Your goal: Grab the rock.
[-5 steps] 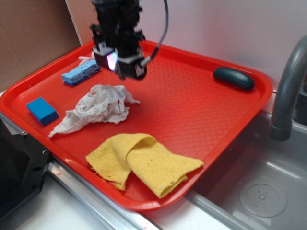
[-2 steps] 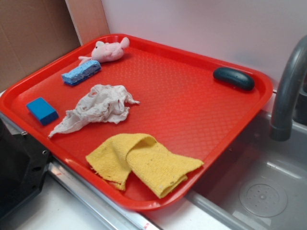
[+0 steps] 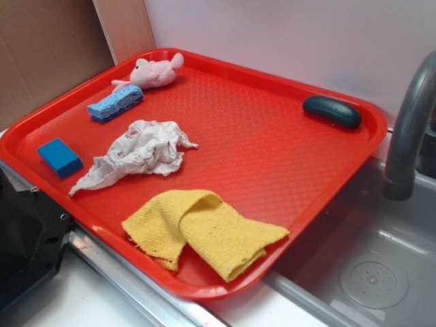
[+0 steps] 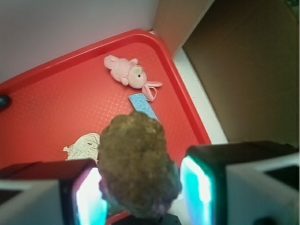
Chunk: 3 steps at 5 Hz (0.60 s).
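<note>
In the wrist view the rock (image 4: 136, 164), a lumpy brown-grey stone, sits between my two lit fingers, high above the red tray (image 4: 56, 108). My gripper (image 4: 140, 190) is shut on it; the left pad (image 4: 86, 197) presses its side and the right pad (image 4: 197, 187) stands close against the other. In the exterior view neither gripper nor rock shows; only the tray (image 3: 259, 150) and its other objects appear.
On the tray lie a pink plush (image 3: 155, 71), a blue sponge (image 3: 114, 103), a blue block (image 3: 60, 157), a white rag (image 3: 139, 151), a yellow cloth (image 3: 204, 231) and a dark teal oval (image 3: 332, 111). A faucet (image 3: 409, 129) and sink (image 3: 368, 266) stand right; cardboard (image 3: 48, 54) left.
A second ago my gripper hung over the tray's back left, hiding the plush. It has since risen out of the exterior view. Nothing on the tray has moved.
</note>
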### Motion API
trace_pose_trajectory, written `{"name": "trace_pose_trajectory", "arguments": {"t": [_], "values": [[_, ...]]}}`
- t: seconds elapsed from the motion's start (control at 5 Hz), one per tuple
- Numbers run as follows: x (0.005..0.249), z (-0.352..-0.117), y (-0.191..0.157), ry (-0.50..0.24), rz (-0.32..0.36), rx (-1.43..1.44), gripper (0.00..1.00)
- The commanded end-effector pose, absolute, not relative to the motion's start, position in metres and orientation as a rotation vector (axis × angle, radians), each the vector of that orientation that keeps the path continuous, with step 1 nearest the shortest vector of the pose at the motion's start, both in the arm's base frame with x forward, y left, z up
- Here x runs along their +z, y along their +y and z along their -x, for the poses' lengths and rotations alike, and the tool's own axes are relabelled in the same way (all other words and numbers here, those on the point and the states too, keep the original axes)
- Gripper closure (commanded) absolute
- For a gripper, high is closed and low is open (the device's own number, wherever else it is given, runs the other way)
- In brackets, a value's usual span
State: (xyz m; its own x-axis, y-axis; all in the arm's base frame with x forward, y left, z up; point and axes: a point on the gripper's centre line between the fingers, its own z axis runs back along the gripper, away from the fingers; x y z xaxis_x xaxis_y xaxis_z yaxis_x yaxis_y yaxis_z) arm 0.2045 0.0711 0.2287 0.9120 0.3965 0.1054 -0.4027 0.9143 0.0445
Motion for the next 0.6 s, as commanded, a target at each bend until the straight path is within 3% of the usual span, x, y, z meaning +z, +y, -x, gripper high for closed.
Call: {"name": "trace_pose_trajectory", "arguments": {"t": [0.0,0.4], "values": [[0.211,-0.213,0.039,-0.096,-0.092,0.283,1.00],[0.189,-0.207,0.005,-0.053,-0.125,0.159,1.00]]}}
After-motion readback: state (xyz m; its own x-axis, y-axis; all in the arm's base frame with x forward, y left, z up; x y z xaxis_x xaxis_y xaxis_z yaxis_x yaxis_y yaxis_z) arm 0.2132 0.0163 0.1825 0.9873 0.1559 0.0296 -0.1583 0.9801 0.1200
